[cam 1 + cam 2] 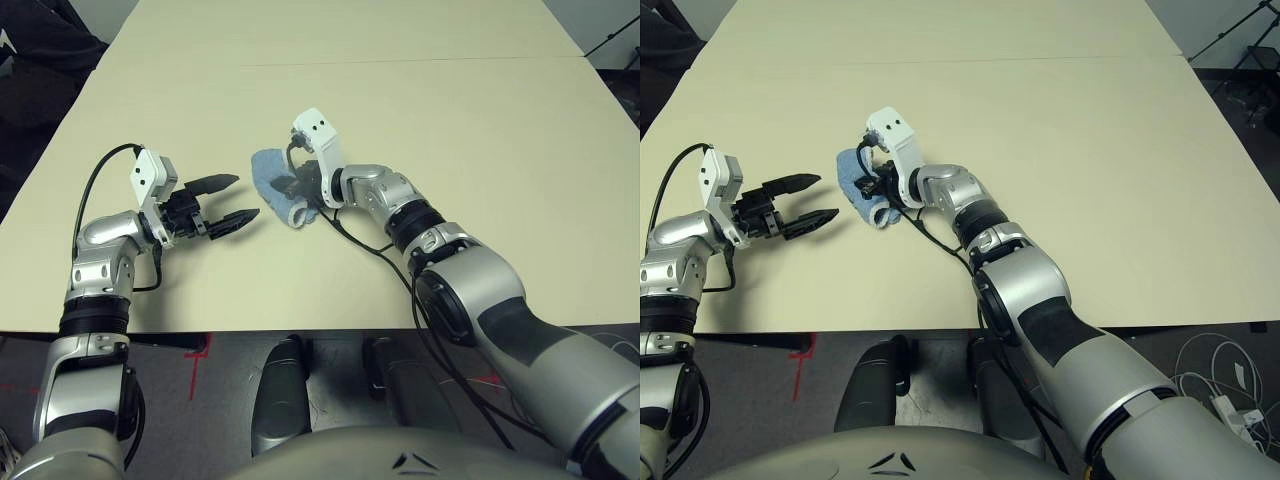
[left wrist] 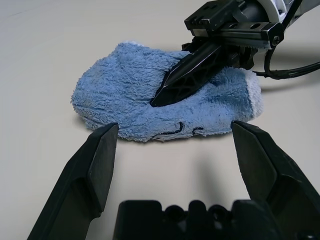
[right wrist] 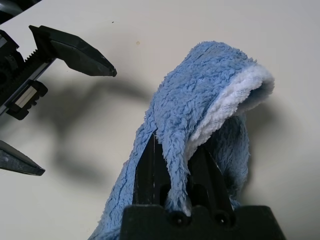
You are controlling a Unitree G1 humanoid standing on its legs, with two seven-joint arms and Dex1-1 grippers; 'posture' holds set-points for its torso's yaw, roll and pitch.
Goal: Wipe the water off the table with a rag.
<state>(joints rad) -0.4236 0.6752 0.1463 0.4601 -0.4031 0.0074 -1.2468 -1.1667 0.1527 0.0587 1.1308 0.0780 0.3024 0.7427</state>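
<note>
Right gripper [image 3: 177,167]: fingers pinched together on a fold of the rag [image 2: 150,107], blue terry bunched up between and over them, white hem curling over the top of the fold. From the left wrist view one black finger [image 2: 187,75] of this gripper presses down across the top of the cloth. The rag otherwise lies bunched and folded over on the table [image 1: 480,130], ahead of the right gripper's tips and toward the left gripper. A thin dark printed mark shows on the rag's edge nearest the left gripper.

Left gripper [image 1: 225,202]: fingers spread wide, holding nothing. It sits low over the table just beside the rag, tips pointing at it, a strip of bare tabletop between tips and cloth. Both fingertips point at the near edge of the rag as seen from its own wrist camera, not touching it.

Water: one tiny yellowish speck [image 3: 138,43] on the table just past the left gripper's upper fingertip, seen from the right wrist; too small to be sure it is liquid.

Table seam runs across well beyond both grippers.
</note>
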